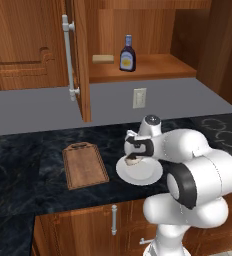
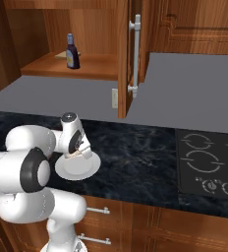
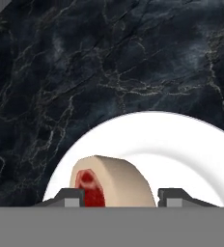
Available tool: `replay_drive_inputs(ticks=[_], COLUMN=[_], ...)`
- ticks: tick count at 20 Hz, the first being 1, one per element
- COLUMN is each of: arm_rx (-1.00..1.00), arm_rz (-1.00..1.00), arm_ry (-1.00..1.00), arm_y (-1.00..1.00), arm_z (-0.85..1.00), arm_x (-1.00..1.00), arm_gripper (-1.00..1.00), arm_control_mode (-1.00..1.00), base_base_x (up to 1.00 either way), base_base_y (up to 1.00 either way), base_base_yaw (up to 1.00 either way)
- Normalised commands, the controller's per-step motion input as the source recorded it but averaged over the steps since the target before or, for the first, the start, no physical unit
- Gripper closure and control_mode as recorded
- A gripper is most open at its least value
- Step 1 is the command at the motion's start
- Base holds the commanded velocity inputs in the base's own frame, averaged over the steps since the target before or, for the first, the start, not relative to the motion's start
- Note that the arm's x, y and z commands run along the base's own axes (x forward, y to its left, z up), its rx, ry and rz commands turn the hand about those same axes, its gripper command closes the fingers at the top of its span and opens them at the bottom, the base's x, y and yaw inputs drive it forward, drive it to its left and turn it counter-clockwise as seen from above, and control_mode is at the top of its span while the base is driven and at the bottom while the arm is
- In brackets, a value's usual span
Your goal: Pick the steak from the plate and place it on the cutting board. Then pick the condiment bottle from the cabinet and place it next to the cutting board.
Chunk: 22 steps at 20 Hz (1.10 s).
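Gripper pinching the steak on the plate
Your jaws hug its edges; lift fast and it slips

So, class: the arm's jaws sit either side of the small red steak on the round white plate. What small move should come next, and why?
Probably lift straight up. In the hand view the gripper has its jaws flanking the small red steak with pale fat rim, apparently closed on it above the round white plate. The brown wooden cutting board lies bare beside it, so the steak must clear the plate first.
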Motion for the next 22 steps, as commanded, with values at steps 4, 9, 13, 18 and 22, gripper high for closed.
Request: replay_drive_inputs(ticks=[4,9,13,18,22], arm_rx=[0.04,0.01,0.00,0.00,0.00], arm_rz=[0.00,0.00,0.00,0.00,0.00], arm_ry=[0.00,0.00,-0.01,-0.02,-0.02], arm_y=[0.00,0.00,0.06,0.12,0.17], arm_z=[0.20,0.04,0.00,0.02,0.03], arm_x=[0.00,0.00,0.00,-0.03,-0.06], arm_gripper=[1.00,1.00,1.00,1.00,1.00], arm_control_mode=[-1.00,-1.00,-1.00,-1.00,-1.00], base_base_x=[0.00,0.00,0.00,0.00,0.00], base_base_y=[0.00,0.00,0.00,0.00,0.00], base_base_yaw=[0.00,0.00,0.00,0.00,0.00])
